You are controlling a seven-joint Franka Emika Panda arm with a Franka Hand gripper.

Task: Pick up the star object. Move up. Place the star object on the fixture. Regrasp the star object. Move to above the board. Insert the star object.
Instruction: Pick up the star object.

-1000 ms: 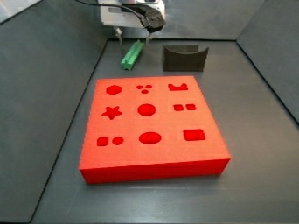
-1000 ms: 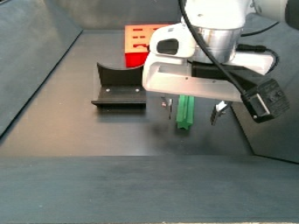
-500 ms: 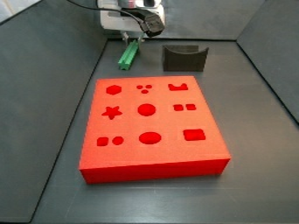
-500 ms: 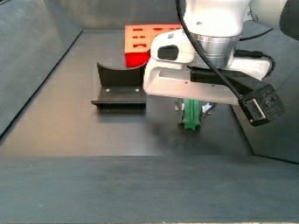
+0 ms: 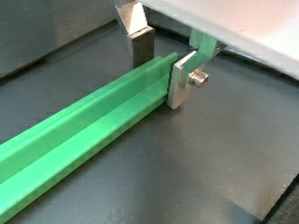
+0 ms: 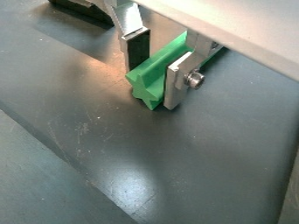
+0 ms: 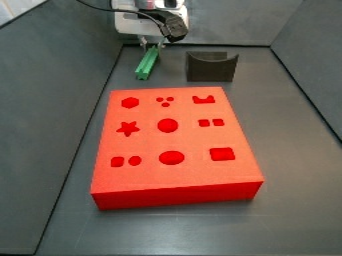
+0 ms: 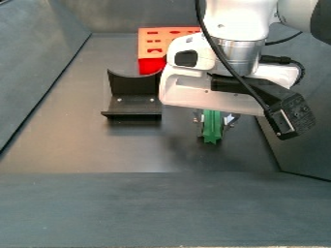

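We are seeing the gripper (image 6: 153, 68), beyond the big red board (image 7: 174, 145), clamping its jaws on the long bright green star prism (image 5: 100, 115) lying on the table, so lifting, fixture placement, regrasping and insertion all look undone.

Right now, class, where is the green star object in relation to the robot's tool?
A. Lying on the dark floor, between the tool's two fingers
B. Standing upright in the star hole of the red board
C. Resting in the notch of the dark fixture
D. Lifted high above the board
A: in a wrist view the star object lies along the floor with the tool straddling one end, a silver finger on each side.
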